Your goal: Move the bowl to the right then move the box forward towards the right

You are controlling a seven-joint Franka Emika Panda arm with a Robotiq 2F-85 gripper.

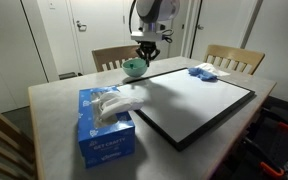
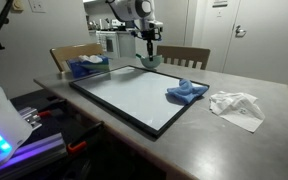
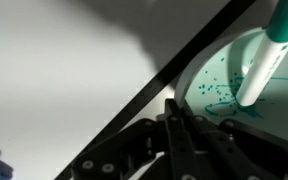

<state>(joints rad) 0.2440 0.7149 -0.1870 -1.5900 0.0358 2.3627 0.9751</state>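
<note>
A teal bowl (image 1: 134,66) is held by its rim in my gripper just above the far edge of the table, beside the black-framed whiteboard (image 1: 199,100); it also shows in an exterior view (image 2: 150,61). My gripper (image 1: 145,50) (image 2: 149,50) hangs straight down, holding it. In the wrist view the fingers (image 3: 172,108) are pressed together at the rim of the speckled teal bowl (image 3: 219,92), which holds a white stick with a teal end (image 3: 261,62). The blue tissue box (image 1: 106,125) stands near the table's front, apart from the gripper, and shows behind the board in an exterior view (image 2: 87,66).
A blue cloth (image 1: 202,71) (image 2: 187,92) lies on the whiteboard's corner. A crumpled white tissue (image 2: 236,106) lies on the table beside the board. Wooden chairs (image 1: 234,57) stand along the far side.
</note>
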